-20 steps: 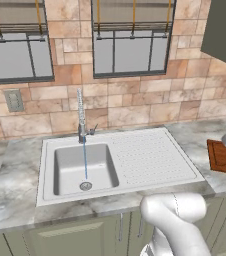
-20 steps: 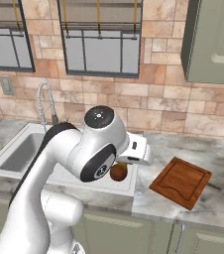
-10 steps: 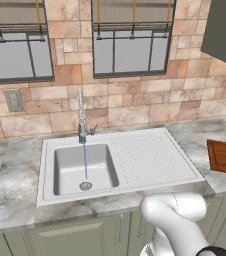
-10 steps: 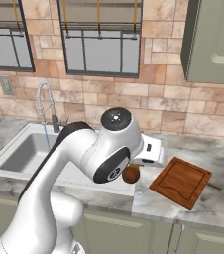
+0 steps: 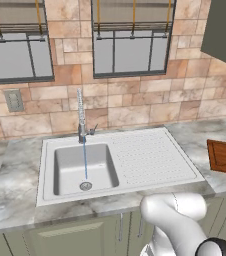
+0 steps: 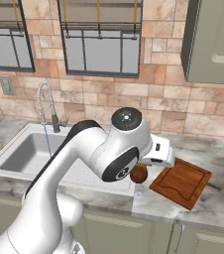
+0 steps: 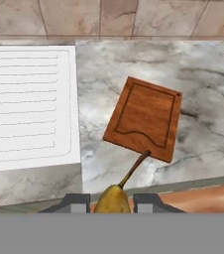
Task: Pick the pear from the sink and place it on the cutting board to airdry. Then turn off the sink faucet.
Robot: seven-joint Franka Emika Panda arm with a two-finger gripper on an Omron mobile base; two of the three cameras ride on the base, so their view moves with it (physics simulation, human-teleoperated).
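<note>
end effector [image 7: 112, 202]: you've got it clamped on the pear [image 6: 139, 174], fingers closed in tight on both sides of the fruit, its stem poking up in the hand view

pear spot: up in the air over the front edge of the marble table [image 7: 203, 99], between the drainboard and the cutting board [image 6: 181, 181]. Not touching either one

cutting board: flat on the table right of the sink [image 5: 60, 145], bare wood, nothing on it; it sits at a bit of an angle to the sink edge

sink faucet [image 5: 81, 116]: running, you can see a thin blue stream dropping straight into the basin next to the drain [image 5: 85, 186]

drainboard [image 7: 25, 109]: ribbed, bare

writing/brands: can't read any on anything, no labels or logos I can make out

wall: tan stone tiles, two windows [image 5: 130, 42] above the sink, a grey outlet plate [image 5: 13, 100] left of the faucet
</note>
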